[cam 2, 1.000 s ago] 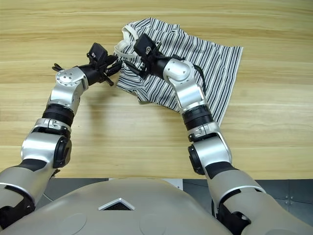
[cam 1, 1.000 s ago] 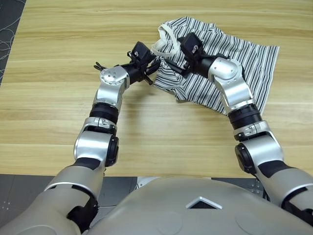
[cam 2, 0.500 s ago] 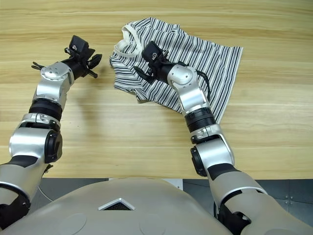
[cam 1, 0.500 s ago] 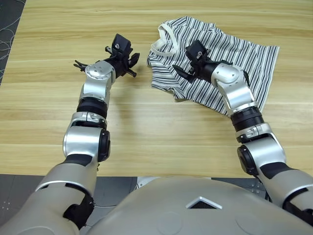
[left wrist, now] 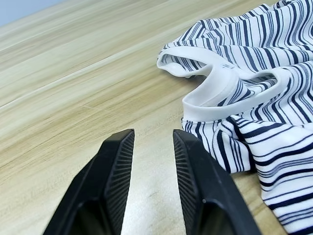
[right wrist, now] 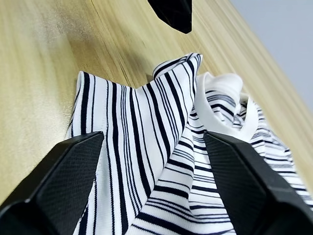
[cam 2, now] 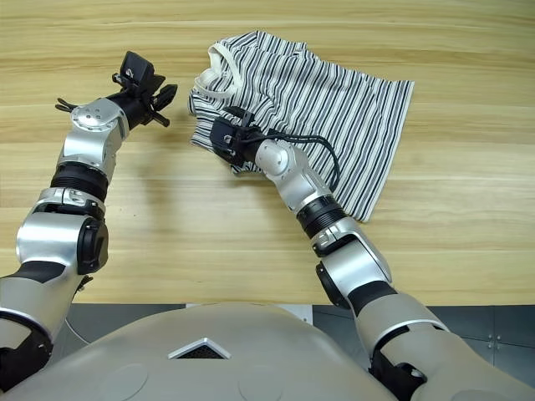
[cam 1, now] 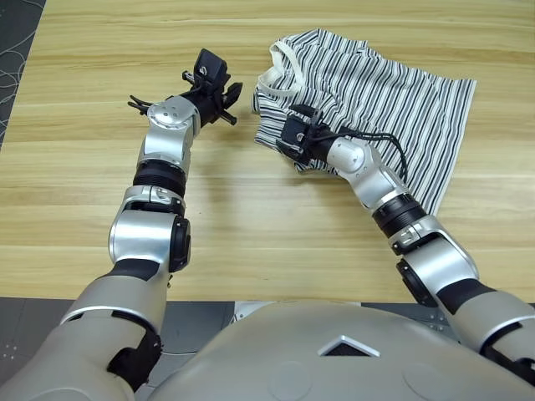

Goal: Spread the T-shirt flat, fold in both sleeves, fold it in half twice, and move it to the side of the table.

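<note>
Right gripper (cam 1: 284, 144) dropped onto shirt (cam 1: 393, 83) near corner, spread wide; left gripper (left wrist: 152, 133) empty, slightly parted. Limp cloth: pinch an edge.

Left arm extended forward, left end effector (left wrist: 152, 133) narrowly parted. Right arm bent inward, right end effector (right wrist: 152, 139) spread wide.

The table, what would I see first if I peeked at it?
A crumpled striped T-shirt lies on the far right part of the wooden table. The right gripper is open over the shirt's near left edge, and the left gripper is open over bare wood beside the white collar.
</note>
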{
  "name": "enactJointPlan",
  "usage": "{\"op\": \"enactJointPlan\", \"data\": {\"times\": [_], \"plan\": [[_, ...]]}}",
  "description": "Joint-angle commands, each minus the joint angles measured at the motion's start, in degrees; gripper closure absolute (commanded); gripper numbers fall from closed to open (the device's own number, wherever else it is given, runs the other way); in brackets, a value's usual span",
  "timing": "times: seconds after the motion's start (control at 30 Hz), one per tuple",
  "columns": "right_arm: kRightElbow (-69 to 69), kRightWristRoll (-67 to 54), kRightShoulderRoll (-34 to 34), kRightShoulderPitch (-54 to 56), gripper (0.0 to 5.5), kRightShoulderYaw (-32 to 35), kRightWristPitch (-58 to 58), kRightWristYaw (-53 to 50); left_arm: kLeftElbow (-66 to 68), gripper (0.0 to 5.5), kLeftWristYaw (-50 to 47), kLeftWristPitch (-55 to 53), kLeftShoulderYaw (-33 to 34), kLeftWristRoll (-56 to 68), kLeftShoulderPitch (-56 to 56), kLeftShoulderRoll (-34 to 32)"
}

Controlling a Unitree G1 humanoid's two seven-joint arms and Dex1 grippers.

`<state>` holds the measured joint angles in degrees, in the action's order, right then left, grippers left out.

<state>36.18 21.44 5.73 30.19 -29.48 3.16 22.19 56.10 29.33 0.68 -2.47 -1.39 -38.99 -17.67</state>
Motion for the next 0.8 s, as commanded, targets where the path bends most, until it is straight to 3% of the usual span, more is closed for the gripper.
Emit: {"op": "enactJointPlan", "data": {"times": [0.03,0.37,0.67,0.8], "plan": [[-4.44,1.23,5.2,-5.23,1.72,-3.38,-0.42,8.45,0.5,4.04,-0.58,0.5,0.54,-0.11,-1.87,-0.01],[-24.03,-14.81,13.94,-12.96,1.72,-2.64,-7.25,35.07,0.19,4.04,-0.56,0.77,1.29,0.03,-2.99,-0.52],[-18.77,-26.34,2.18,-8.0,1.72,11.66,-15.43,23.18,-0.08,4.04,-0.37,1.09,1.17,-0.05,-2.41,0.22],[-21.83,-41.09,0.3,-4.43,1.72,21.76,-27.73,25.82,-0.25,4.04,-0.39,1.31,0.87,-0.2,-2.11,0.82]]}}
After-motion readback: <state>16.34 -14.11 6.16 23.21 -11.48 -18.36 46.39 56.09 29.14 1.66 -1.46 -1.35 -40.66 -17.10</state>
